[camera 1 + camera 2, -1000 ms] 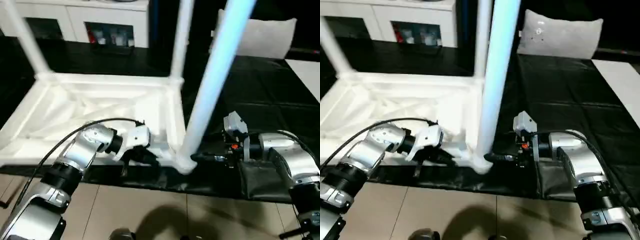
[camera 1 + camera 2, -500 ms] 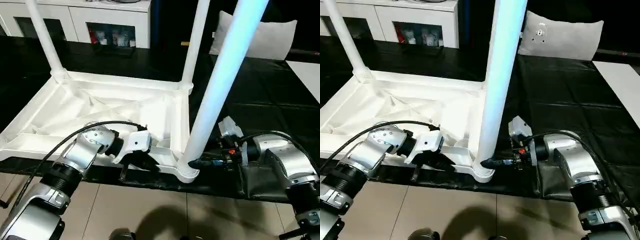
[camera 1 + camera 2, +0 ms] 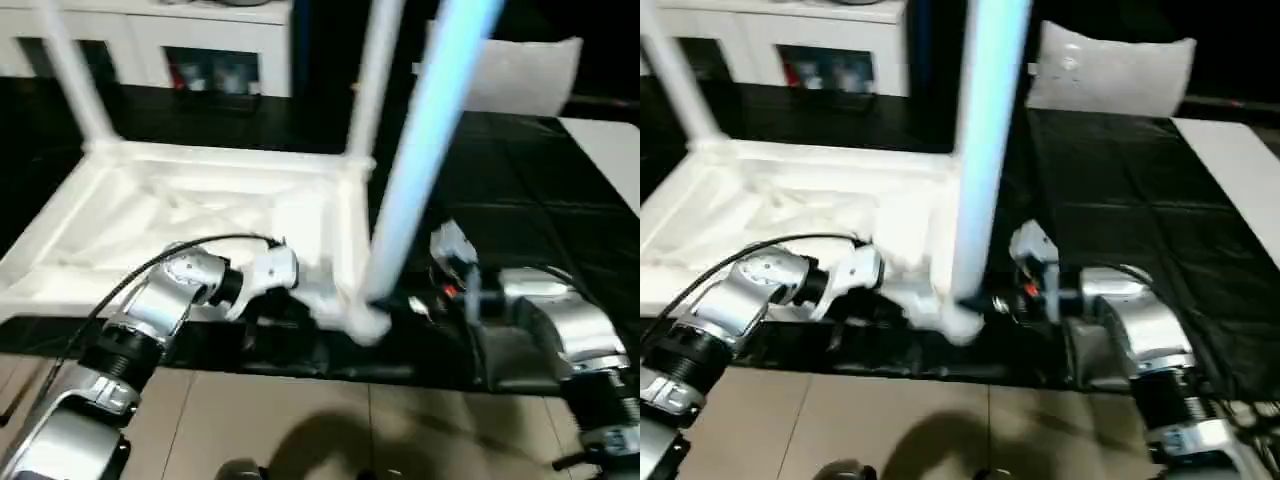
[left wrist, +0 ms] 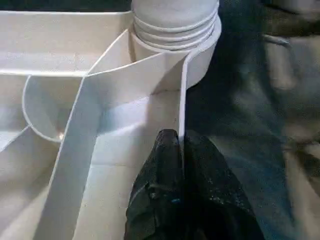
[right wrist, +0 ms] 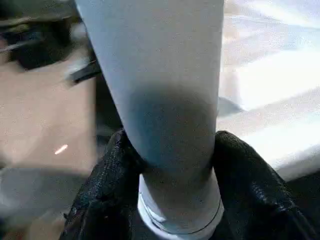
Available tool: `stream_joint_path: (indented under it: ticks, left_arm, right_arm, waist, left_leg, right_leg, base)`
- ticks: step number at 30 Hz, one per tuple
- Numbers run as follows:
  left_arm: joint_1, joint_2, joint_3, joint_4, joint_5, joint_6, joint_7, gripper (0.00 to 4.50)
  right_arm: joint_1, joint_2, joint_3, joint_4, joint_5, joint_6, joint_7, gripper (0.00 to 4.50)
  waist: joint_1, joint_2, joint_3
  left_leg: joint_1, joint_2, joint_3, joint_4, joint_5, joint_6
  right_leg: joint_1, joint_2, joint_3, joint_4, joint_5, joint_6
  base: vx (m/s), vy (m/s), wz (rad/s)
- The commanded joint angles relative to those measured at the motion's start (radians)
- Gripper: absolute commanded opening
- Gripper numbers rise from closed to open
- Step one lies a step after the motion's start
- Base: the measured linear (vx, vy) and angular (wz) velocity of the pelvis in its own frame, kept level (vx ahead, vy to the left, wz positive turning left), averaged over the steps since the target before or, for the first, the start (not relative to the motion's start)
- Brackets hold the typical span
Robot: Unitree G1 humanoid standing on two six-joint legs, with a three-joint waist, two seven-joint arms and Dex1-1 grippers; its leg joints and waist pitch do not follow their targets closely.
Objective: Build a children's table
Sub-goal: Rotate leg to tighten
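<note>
Left eye view is showing us the table (image 3: 200, 215) lying upside down on a black mat (image 3: 520, 200), three legs rising from its corner sockets. At about five o'clock of the top, our right gripper (image 5: 170, 165) is grasping the near leg (image 3: 425, 150) just above its socket (image 3: 365, 322), a finger (image 5: 250, 185) pressing each side. At nine o'clock of that socket, our left gripper (image 4: 181, 150) is clenching the table's thin rim wall (image 4: 182, 105).

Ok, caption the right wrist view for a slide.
Right gripper fingers clasping the near table leg just above its corner socket on the upturned white tabletop.
</note>
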Motion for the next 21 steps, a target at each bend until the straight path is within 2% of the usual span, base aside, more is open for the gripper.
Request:
stream_joint_path:
  ticks: [1,3,4,5,8,9,11,12,13,14,15,18,19,21]
  left_arm:
    - [-0.037,-0.088,0.018,-0.046,-0.040,0.036,0.086,0.00]
    - [-0.046,-0.108,0.019,-0.038,-0.035,0.056,0.119,0.00]
    - [-0.053,-0.127,0.019,-0.031,-0.032,0.071,0.147,0.00]
    - [-0.062,-0.147,0.021,-0.025,-0.027,0.087,0.176,0.00]
    - [-0.095,-0.237,0.033,-0.008,0.002,0.145,0.312,0.00]
    - [-0.106,-0.264,0.030,0.001,0.018,0.157,0.350,0.00]
    - [-0.115,-0.281,0.026,0.009,0.030,0.163,0.373,0.00]
    - [-0.119,-0.288,0.022,0.016,0.040,0.160,0.391,0.00]
    - [-0.120,-0.290,0.021,0.017,0.042,0.161,0.400,0.00]
    - [-0.120,-0.289,0.019,0.019,0.046,0.158,0.407,0.00]
    - [-0.120,-0.285,0.017,0.023,0.052,0.152,0.413,0.00]
    - [-0.121,-0.273,0.012,0.029,0.061,0.142,0.411,0.00]
    - [-0.119,-0.264,0.016,0.032,0.070,0.140,0.407,0.00]
    - [-0.113,-0.235,0.021,0.045,0.083,0.123,0.395,0.00]
  right_arm:
    - [-0.017,0.062,0.023,0.010,-0.029,0.061,-0.129,1.89]
    - [-0.029,0.087,0.019,0.024,-0.044,0.080,-0.184,1.89]
    - [-0.039,0.111,0.015,0.037,-0.058,0.097,-0.235,1.89]
    - [-0.048,0.133,0.011,0.050,-0.068,0.113,-0.286,1.89]
    - [-0.096,0.235,-0.038,0.120,-0.101,0.169,-0.515,1.89]
    - [-0.113,0.263,-0.051,0.148,-0.109,0.169,-0.569,1.89]
    - [-0.124,0.280,-0.053,0.166,-0.119,0.159,-0.600,1.89]
    - [-0.132,0.290,-0.055,0.178,-0.126,0.130,-0.617,1.89]
    - [-0.134,0.295,-0.058,0.181,-0.127,0.118,-0.624,2.44]
    - [-0.135,0.297,-0.061,0.179,-0.126,0.106,-0.624,2.58]
    - [-0.134,0.296,-0.063,0.177,-0.128,0.100,-0.622,2.58]
    - [-0.130,0.283,-0.055,0.173,-0.136,0.076,-0.602,2.80]
    - [-0.124,0.269,-0.046,0.176,-0.147,0.043,-0.590,3.02]
    - [-0.100,0.234,-0.040,0.160,-0.142,-0.010,-0.535,3.05]
  waist:
    - [-0.004,-0.005,-0.064]
    - [-0.018,-0.005,-0.065]
    - [-0.020,-0.005,-0.066]
    - [-0.024,-0.007,-0.068]
    - [-0.032,-0.005,-0.066]
    - [-0.034,0.000,-0.062]
    - [-0.036,-0.002,-0.064]
    - [-0.036,0.004,-0.068]
    - [-0.038,0.002,-0.069]
    - [-0.036,0.005,-0.069]
    - [-0.036,0.002,-0.069]
    - [-0.034,0.003,-0.066]
    - [-0.033,0.003,-0.066]
    - [-0.029,0.001,-0.069]
  left_leg:
    - [0.006,0.031,-0.015,-0.075,-0.247,0.010]
    - [0.002,0.029,-0.013,-0.073,-0.229,0.015]
    - [0.004,0.028,-0.012,-0.071,-0.226,0.019]
    - [0.000,0.027,-0.010,-0.070,-0.207,0.023]
    - [0.004,0.024,-0.009,-0.070,-0.197,0.019]
    - [0.005,0.024,-0.010,-0.071,-0.209,0.013]
    - [0.006,0.025,-0.012,-0.072,-0.220,0.014]
    - [0.005,0.028,-0.013,-0.072,-0.209,0.018]
    - [0.004,0.028,-0.011,-0.073,-0.204,0.020]
    - [0.004,0.028,-0.011,-0.072,-0.201,0.021]
    - [0.004,0.027,-0.010,-0.072,-0.196,0.029]
    - [0.004,0.027,-0.009,-0.073,-0.205,0.034]
    - [0.004,0.028,-0.009,-0.073,-0.205,0.034]
    - [0.005,0.030,-0.008,-0.072,-0.202,0.040]
  right_leg:
    - [0.047,-0.081,0.040,-0.078,-0.447,-0.130]
    - [0.048,-0.079,0.041,-0.077,-0.411,-0.139]
    - [0.048,-0.080,0.042,-0.078,-0.405,-0.141]
    - [0.050,-0.078,0.043,-0.074,-0.381,-0.148]
    - [0.047,-0.075,0.042,-0.077,-0.384,-0.148]
    - [0.045,-0.076,0.041,-0.082,-0.405,-0.146]
    - [0.047,-0.076,0.041,-0.084,-0.409,-0.136]
    - [0.049,-0.077,0.042,-0.079,-0.366,-0.142]
    - [0.049,-0.075,0.043,-0.078,-0.342,-0.147]
    - [0.050,-0.076,0.043,-0.076,-0.321,-0.154]
    - [0.052,-0.074,0.043,-0.074,-0.284,-0.168]
    - [0.052,-0.077,0.044,-0.076,-0.292,-0.175]
    - [0.053,-0.077,0.044,-0.076,-0.295,-0.174]
    - [0.053,-0.078,0.044,-0.074,-0.280,-0.172]
  base:
    - [0.000,0.000,0.00]
    - [0.000,0.000,0.00]
    - [0.000,0.000,0.00]
    - [0.000,0.000,0.00]
    - [0.000,0.000,0.00]
    - [0.000,0.000,0.00]
    - [0.000,0.000,0.00]
    - [0.000,0.000,0.00]
    - [0.000,0.000,0.00]
    - [0.000,0.000,0.00]
    - [0.000,0.000,0.00]
    - [0.000,0.000,0.00]
    - [0.000,0.000,0.00]
    - [0.000,0.000,0.00]
